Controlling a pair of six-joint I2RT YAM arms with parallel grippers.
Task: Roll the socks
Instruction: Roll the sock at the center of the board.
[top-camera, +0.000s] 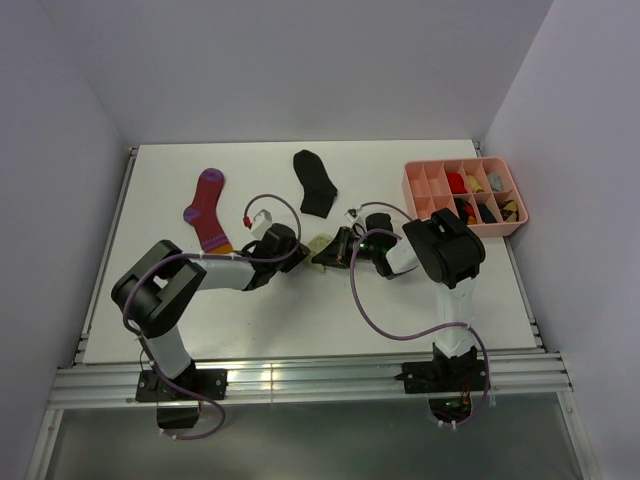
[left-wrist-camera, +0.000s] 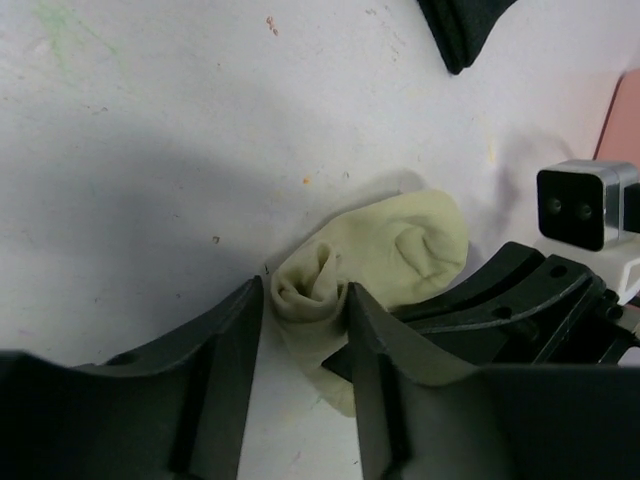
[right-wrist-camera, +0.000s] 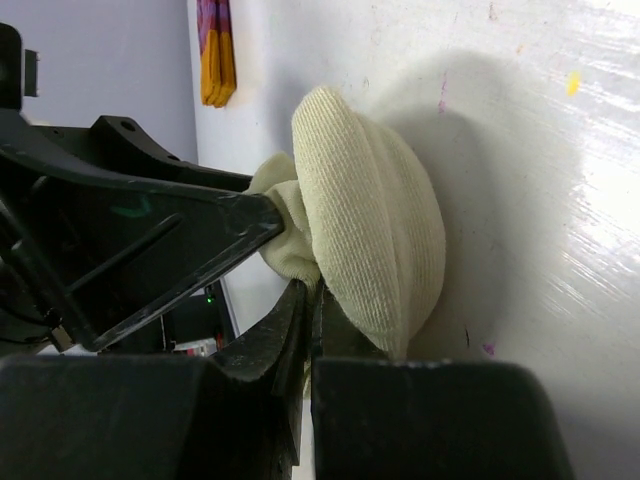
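The small cream sock (top-camera: 319, 244) lies mid-table between my two grippers. Its one end is wound into a roll (left-wrist-camera: 310, 283), and my left gripper (left-wrist-camera: 305, 300) has a finger on each side of that roll, close against it. My right gripper (right-wrist-camera: 316, 300) is shut, pinching the sock's (right-wrist-camera: 370, 230) lower edge from the opposite side. In the top view the left gripper (top-camera: 300, 250) and the right gripper (top-camera: 333, 251) almost meet. The black ankle sock (top-camera: 315, 183) lies flat behind them. The magenta striped sock (top-camera: 208, 210) lies flat at the back left.
A pink compartment tray (top-camera: 418, 176) holding several rolled socks stands at the back right. The black sock's tip (left-wrist-camera: 465, 30) shows at the top of the left wrist view. White walls close in the table at the back and on both sides.
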